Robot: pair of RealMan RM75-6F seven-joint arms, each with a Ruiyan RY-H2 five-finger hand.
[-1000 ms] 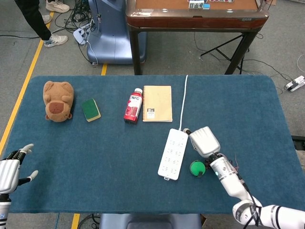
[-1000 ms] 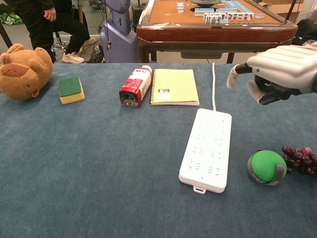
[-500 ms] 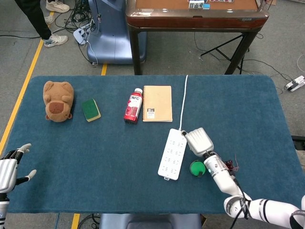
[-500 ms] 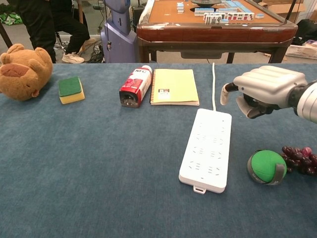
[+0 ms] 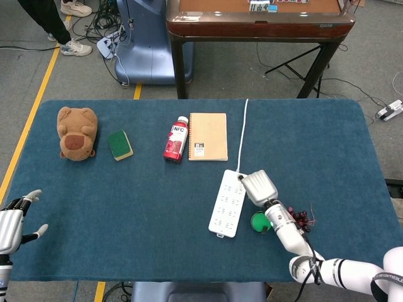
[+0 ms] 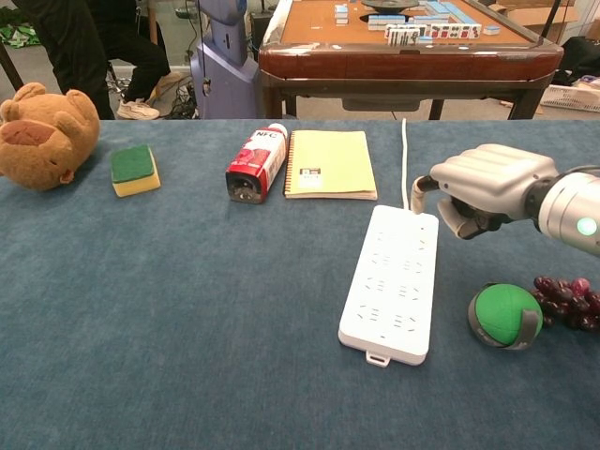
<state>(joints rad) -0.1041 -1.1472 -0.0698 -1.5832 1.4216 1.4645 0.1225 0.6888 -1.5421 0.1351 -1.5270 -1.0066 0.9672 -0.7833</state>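
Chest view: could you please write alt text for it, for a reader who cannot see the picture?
The robot's right hand, fingers curled, hovers at the far right corner of a white power strip on a blue table. A green ball and dark grapes lie to the right; a yellow notebook, red bottle, sponge and teddy bear lie further back.

This is a robotics lab or test hall: a blue-felt worktop [image 5: 126, 207] stands on a grey concrete floor with yellow tape lines [image 5: 34, 107], loose black cables [image 5: 94, 28], a blue machine base [image 5: 141, 44] and a brown mahjong table [image 6: 403, 47] beyond its far edge.
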